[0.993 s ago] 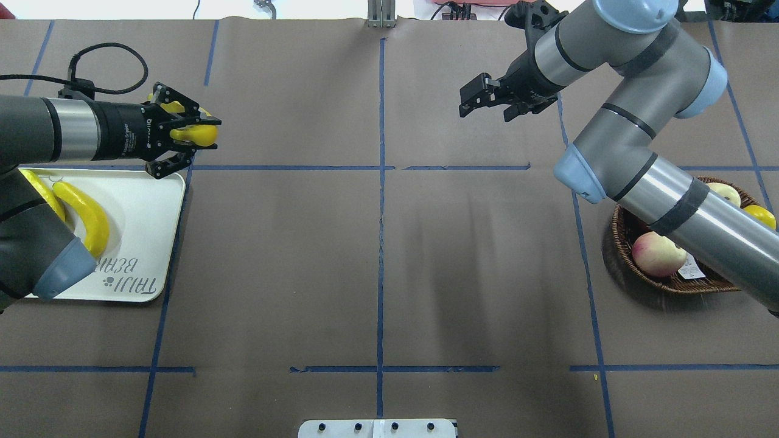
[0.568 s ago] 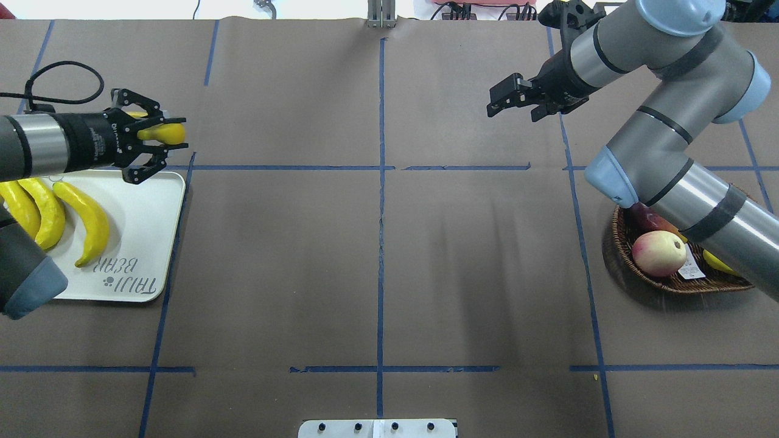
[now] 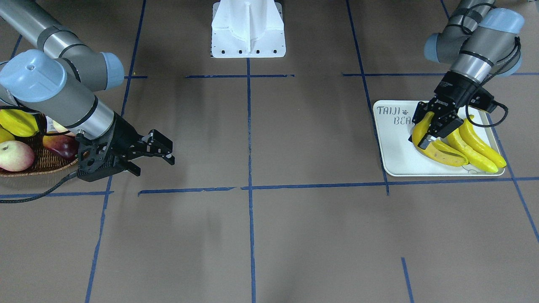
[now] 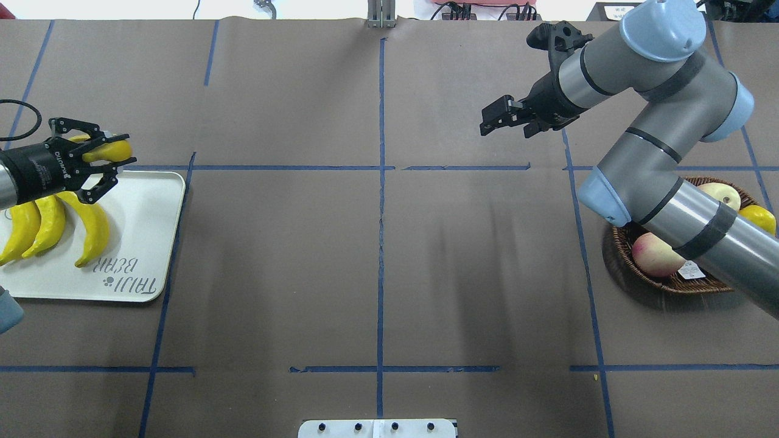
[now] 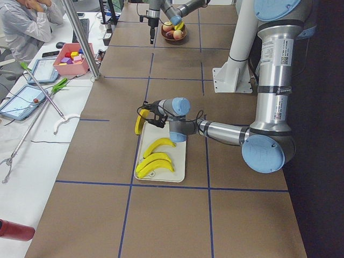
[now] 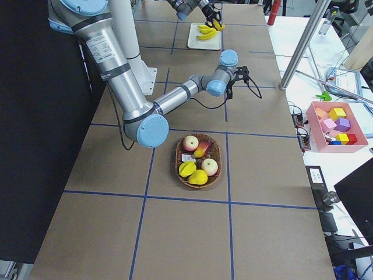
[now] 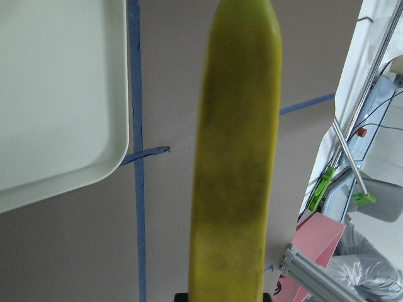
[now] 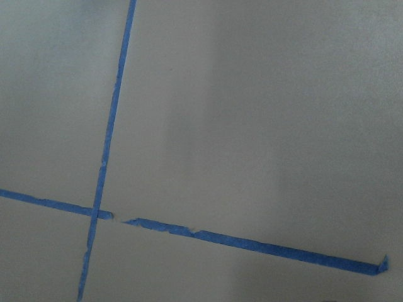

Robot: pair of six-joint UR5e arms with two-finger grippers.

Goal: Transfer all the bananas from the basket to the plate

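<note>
While near plate [image 4: 152,243], banana [image 4: 113,150] (left gripper [image 4: 119,157])

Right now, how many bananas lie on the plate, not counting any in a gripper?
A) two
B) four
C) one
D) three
D: three bananas lie side by side on the plate, while the left gripper holds the fourth banana, not yet set down.

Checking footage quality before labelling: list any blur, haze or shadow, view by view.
Left wrist view: the banana sits so close it is soft, with a dull shaded band along its middle. Right wrist view: pale and hazy, tape edges soft. Overhead view: faint shadow streaks on the table, top edge blown white. Front-facing view: sharp, the left pincer and plate crisp.
</note>
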